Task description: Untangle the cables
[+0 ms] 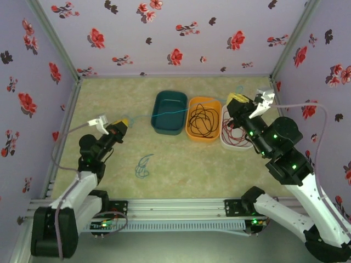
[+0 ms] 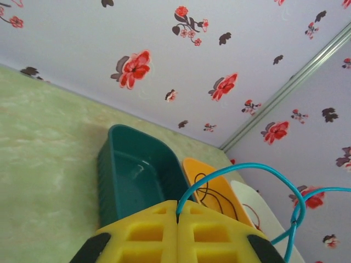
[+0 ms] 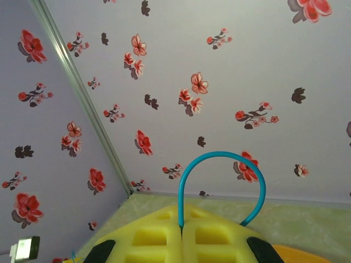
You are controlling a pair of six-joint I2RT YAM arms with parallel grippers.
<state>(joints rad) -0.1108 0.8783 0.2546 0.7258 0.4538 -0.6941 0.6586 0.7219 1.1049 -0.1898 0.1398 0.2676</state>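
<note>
Looking down from above, two robot arms reach over a mottled green table (image 1: 109, 98) enclosed by lavender walls (image 1: 164, 38) printed with red flowers. Three shallow trays sit touching in a row near the middle of the table: a teal tray (image 1: 162, 125), an orange tray (image 1: 191, 107) and a white tray (image 1: 224, 141).

A black cable (image 1: 204, 120) lies in loose loops inside the orange tray. A red cable (image 1: 237, 136) lies coiled in the white tray, partly hidden under the right arm.

A thin blue-teal cable (image 1: 170, 112) runs in a raised line across the teal tray, from the left gripper (image 1: 124, 122) on the left side of the table to the right gripper (image 1: 237, 99) above the far end of the white tray. Each pincer is pressed closed on this cable.

The left wrist camera shows the yellow fingers (image 2: 148, 233) together, with the cable rising from the seam between them and curving right. The right wrist camera shows the same: yellow fingers (image 3: 151, 235) closed, and the cable arching up from the seam in front of the wall.

A small blue-teal coil (image 1: 143, 166) rests on the table nearer the arm bases, well apart from the trays. Whether it joins the held cable cannot be told.
</note>
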